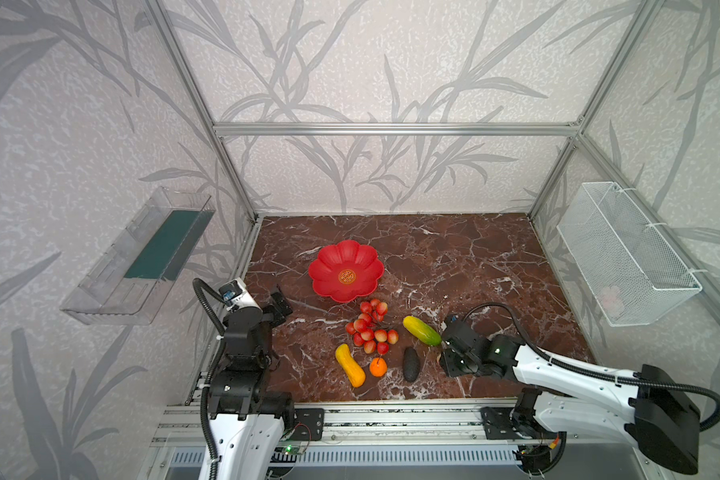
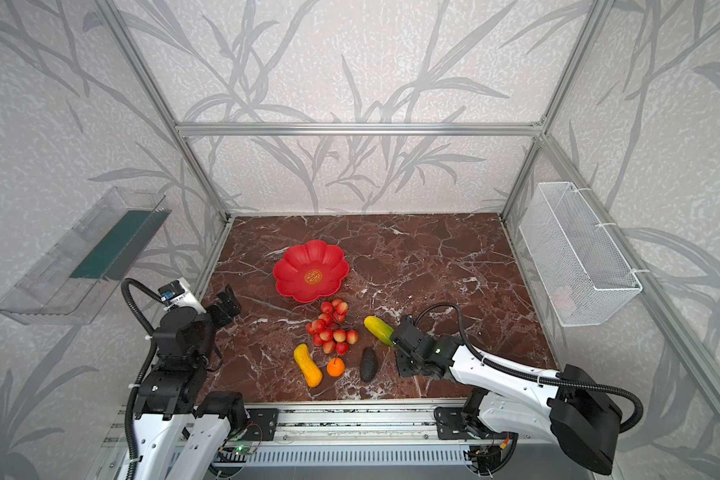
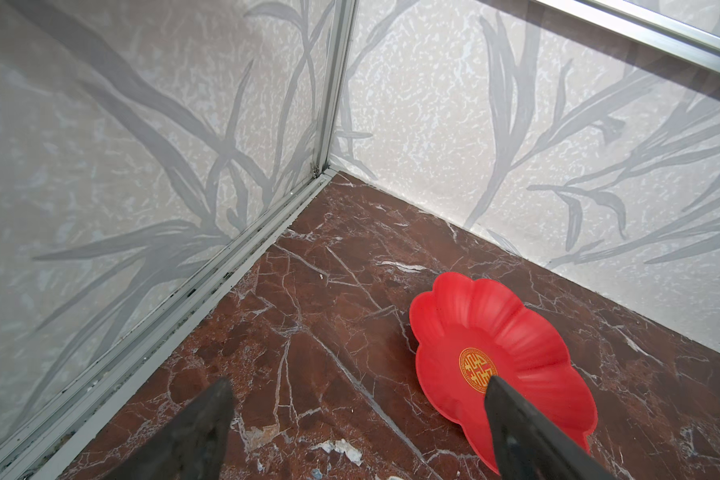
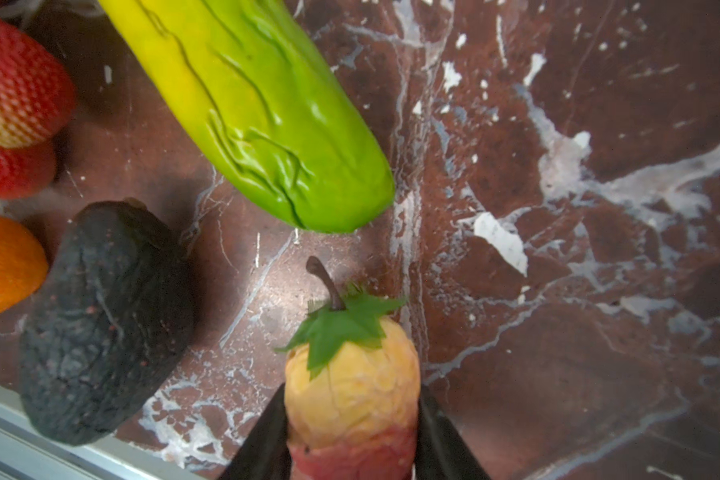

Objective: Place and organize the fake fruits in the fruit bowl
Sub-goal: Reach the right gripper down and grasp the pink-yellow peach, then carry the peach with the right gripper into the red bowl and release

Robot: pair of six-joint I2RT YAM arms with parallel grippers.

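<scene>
The right end effector (image 4: 352, 432) is clamped on the yellow-and-red fruit (image 4: 352, 390), low over the desk (image 1: 454, 257). The fruit bowl (image 1: 346, 270), empty, lies toward eleven o'clock; the left end effector (image 3: 354, 432) gapes nearer it.
</scene>
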